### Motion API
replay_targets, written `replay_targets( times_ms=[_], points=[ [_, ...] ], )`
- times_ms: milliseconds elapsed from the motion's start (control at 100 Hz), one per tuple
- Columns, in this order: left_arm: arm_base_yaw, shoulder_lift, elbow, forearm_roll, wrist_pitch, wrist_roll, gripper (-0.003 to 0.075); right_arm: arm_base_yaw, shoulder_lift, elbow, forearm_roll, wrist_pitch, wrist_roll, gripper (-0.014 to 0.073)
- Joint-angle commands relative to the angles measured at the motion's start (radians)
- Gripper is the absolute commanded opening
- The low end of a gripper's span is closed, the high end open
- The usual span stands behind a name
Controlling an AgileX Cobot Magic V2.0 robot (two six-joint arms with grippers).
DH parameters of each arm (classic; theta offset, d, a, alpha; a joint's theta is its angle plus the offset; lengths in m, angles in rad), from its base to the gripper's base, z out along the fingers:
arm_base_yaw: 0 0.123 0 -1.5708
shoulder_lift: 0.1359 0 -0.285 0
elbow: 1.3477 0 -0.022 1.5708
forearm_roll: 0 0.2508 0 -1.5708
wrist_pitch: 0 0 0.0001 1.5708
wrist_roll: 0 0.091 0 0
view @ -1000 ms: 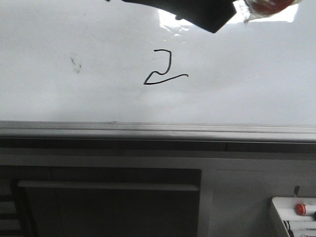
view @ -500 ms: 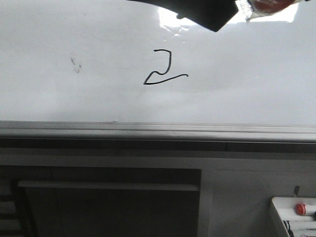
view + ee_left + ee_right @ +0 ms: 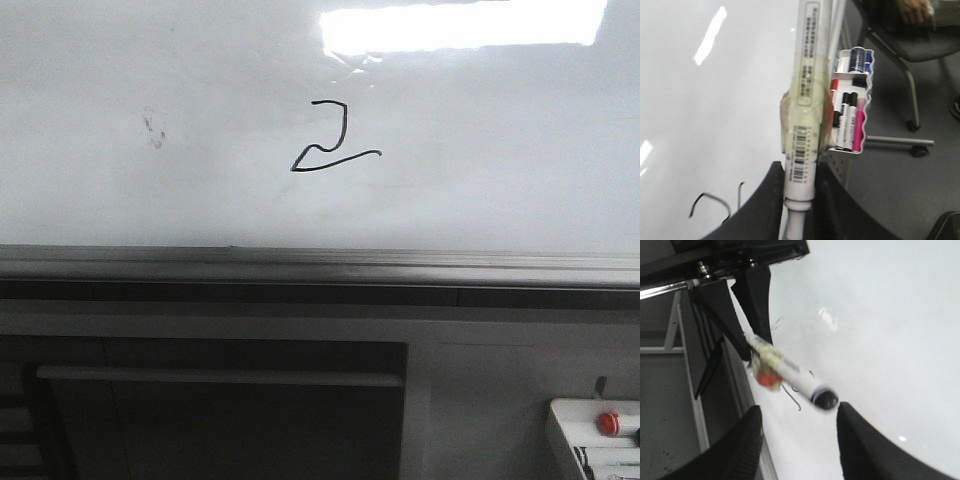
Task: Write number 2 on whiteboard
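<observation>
The number 2 (image 3: 335, 140) is drawn in thin black line near the middle of the whiteboard (image 3: 480, 120), a little above the grey rail along the board's bottom edge, so the writing looks done. The left gripper (image 3: 799, 200) is clamped on a white marker (image 3: 807, 95) wrapped in yellowish tape, its tip lifted off the board near the strokes. The right gripper (image 3: 797, 432) stands wide open and holds nothing, the marker seen beyond it. The main risk, as I judge it, is the marker tip brushing the glossy surface on a careless pull-away, which would add a stray line or smear the wet ink; the long wavy base stroke is the most exposed. The board is shiny, with a bright light glare (image 3: 460, 28) near its top edge and a faint smudge (image 3: 153, 129) toward its left. Off the board's side hangs a tray of markers (image 3: 852, 107), at the lower right corner, one with a red cap (image 3: 607, 423); a wheeled chair (image 3: 905, 65) stands on grey floor.
</observation>
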Motion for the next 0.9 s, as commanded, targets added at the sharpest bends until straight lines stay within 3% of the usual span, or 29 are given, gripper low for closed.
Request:
replay_targets(
  times_ms=[0, 130, 250, 390, 530, 890],
  points=[
    [0.065, -0.096, 0.02, -0.039, -0.069, -0.055, -0.0018, -0.008, -0.064, -0.026, -0.029, -0.073, 0.124, 0.0302],
    [0.206, -0.232, 0.152, -0.041, -0.175, -0.141, -0.0018, -0.008, -0.133, -0.023, -0.152, -0.069, 0.445, 0.0302],
    [0.349, -0.344, 0.288, -0.049, -0.341, -0.243, -0.0018, -0.008, -0.157, 0.001, -0.184, -0.059, 0.61, 0.0302],
    [0.487, -0.415, 0.421, -0.149, -0.487, -0.278, -0.0018, -0.008, -0.159, 0.052, -0.184, -0.038, 0.633, 0.0302],
    [0.567, -0.413, 0.491, -0.221, -0.534, -0.278, -0.0018, -0.008, -0.159, 0.1, -0.184, -0.038, 0.633, 0.0302],
    [0.58, -0.242, 0.504, -0.241, -0.592, -0.278, -0.0018, -0.008, -0.159, 0.115, -0.184, -0.035, 0.633, 0.0302]
  ],
)
